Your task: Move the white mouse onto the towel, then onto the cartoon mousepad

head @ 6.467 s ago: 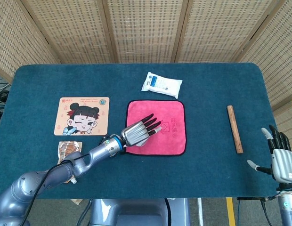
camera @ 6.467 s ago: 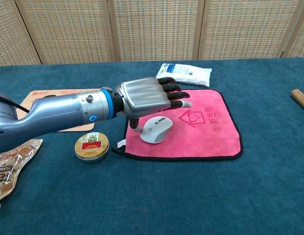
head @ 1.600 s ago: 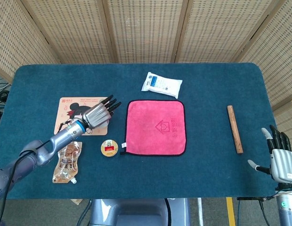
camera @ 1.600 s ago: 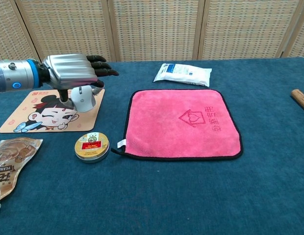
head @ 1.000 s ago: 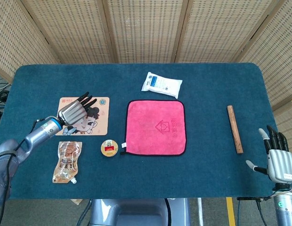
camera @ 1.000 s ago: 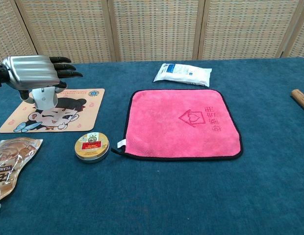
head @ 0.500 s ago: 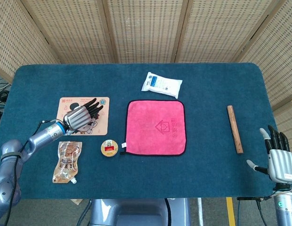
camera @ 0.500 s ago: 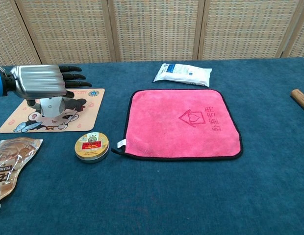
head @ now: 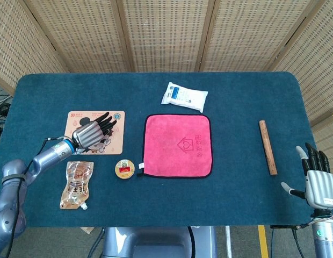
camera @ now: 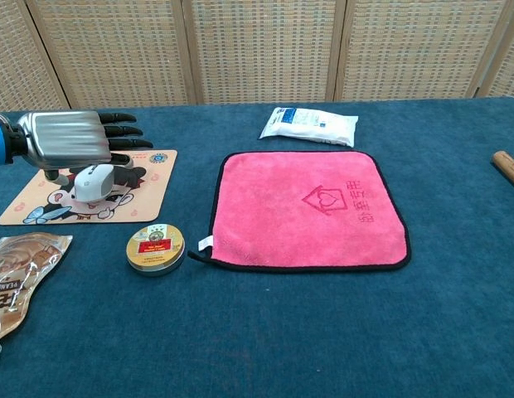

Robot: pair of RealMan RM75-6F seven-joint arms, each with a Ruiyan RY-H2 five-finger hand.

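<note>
Teal cloth table [head: 156,199] before woven screens [head: 166,32]; left hand [camera: 70,139] spread above white mouse [camera: 94,182].

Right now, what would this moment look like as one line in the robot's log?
stage: mouse placed | white mouse: resting on cartoon mousepad | left hand: open, above mouse | right hand: open, idle at table edge | towel: bare

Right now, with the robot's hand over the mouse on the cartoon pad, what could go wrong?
The left hand hangs just above the white mouse on the cartoon mousepad. If it pulls away low, its fingers might catch the mouse and drag it off the pad. The round tin and snack pouch lie close by, so a low sweep of the arm might bump them.
</note>
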